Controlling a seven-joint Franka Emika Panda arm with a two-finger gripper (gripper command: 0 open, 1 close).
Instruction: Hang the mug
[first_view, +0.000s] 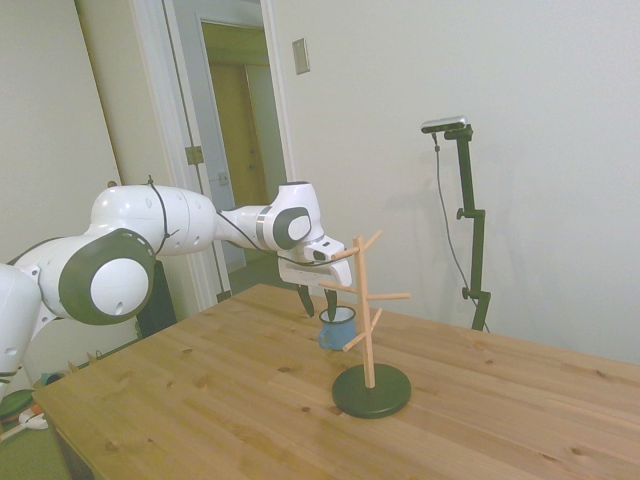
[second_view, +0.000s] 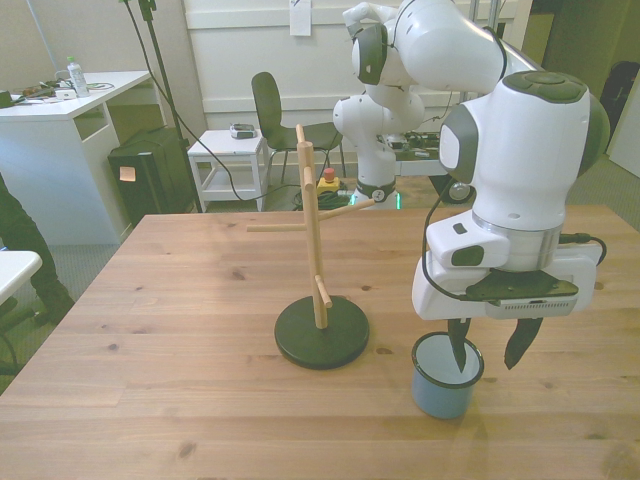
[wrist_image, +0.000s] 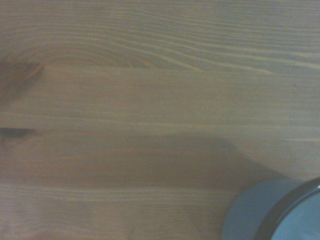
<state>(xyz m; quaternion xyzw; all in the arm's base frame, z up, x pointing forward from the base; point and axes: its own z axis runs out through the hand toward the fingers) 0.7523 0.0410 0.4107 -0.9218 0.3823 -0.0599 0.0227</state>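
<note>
The small blue mug (second_view: 440, 395) with a dark rim stands upright on the wooden table (second_view: 180, 330), at the front view's right of the wooden peg tree (second_view: 315, 250). My gripper (second_view: 487, 348) hangs over the mug's rim and is open. One dark finger dips inside the mug and the other hangs outside its wall, on the side away from the tree. From the side, the mug (first_view: 336, 330) sits just behind the peg tree (first_view: 366, 310), with the gripper (first_view: 320, 303) above it. The wrist view catches only a blurred arc of the mug (wrist_image: 280, 210).
The peg tree's dark round base (second_view: 322, 335) sits close beside the mug, and its lower pegs point toward the arm. A person's dark trouser leg shows past the table at the front view's left. Beyond the table are a chair (second_view: 275, 110) and white furniture.
</note>
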